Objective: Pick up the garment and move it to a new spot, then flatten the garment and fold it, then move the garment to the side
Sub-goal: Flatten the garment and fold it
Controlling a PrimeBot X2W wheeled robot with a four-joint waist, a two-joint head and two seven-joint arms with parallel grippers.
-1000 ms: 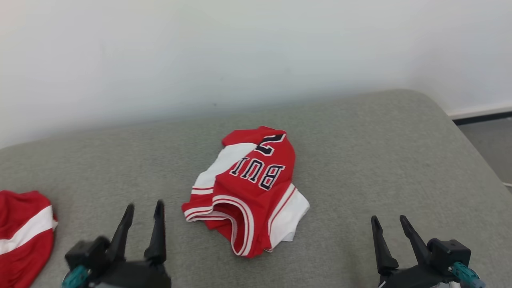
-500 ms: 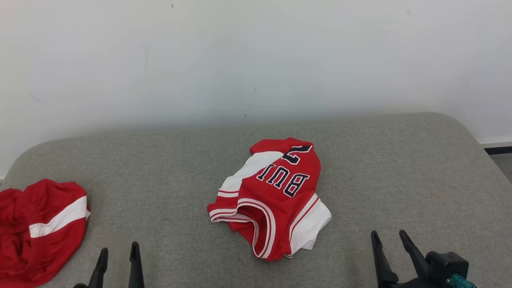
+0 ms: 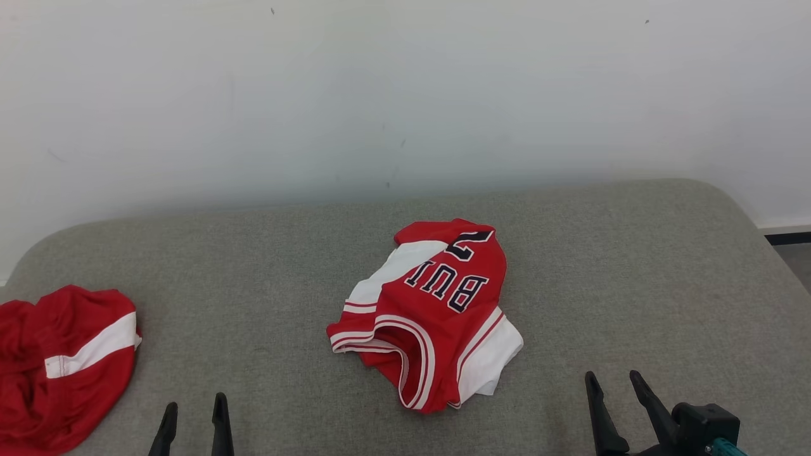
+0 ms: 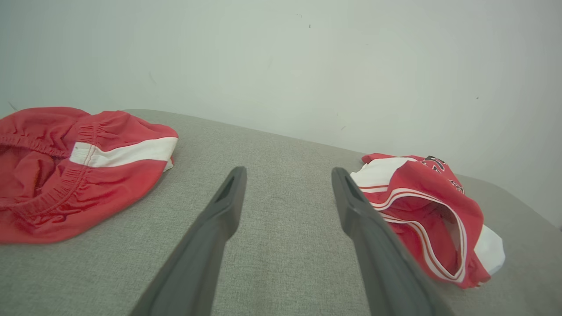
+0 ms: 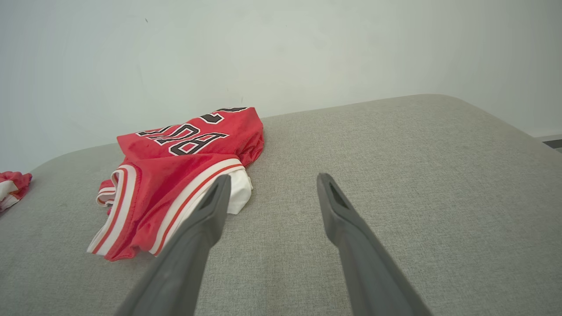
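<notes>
1. Near edge, left: left gripper (image 3: 194, 405). Two dark fingers spread wide with nothing between them, above bare grey cloth. Its body is cut off by the head view's bottom edge.
2. Near edge, right: right gripper (image 3: 613, 379). Fingers likewise parted wide, holding nothing. Black housing with a teal fitting, partly cut off at the corner.
3. Left side: red shorts (image 3: 63, 361) with a white stripe and a gathered waistband. Bunched up, cut off by the frame edge, well apart from the jersey.
4. Middle of the worktop (image 3: 633, 266), beyond both grippers and touching neither: the garment (image 3: 443, 310). Red sleeveless jersey, white side panels, red-and-white striped trim. Crumpled and folded over itself, one trimmed opening gaping toward the robot, a white corner poking out on the right.
5. Hidden: folds bury the hem and much of the outline, so I cannot tell neck from armhole.
6. Writing: navy letters edged white, upside down in the head view, read "BUI", with a "2" farther back. The word runs into a fold and the rest is unreadable.
7. Beyond: rounded far corners of the worktop, then a plain white wall (image 3: 405, 95) with a few small marks.
</notes>
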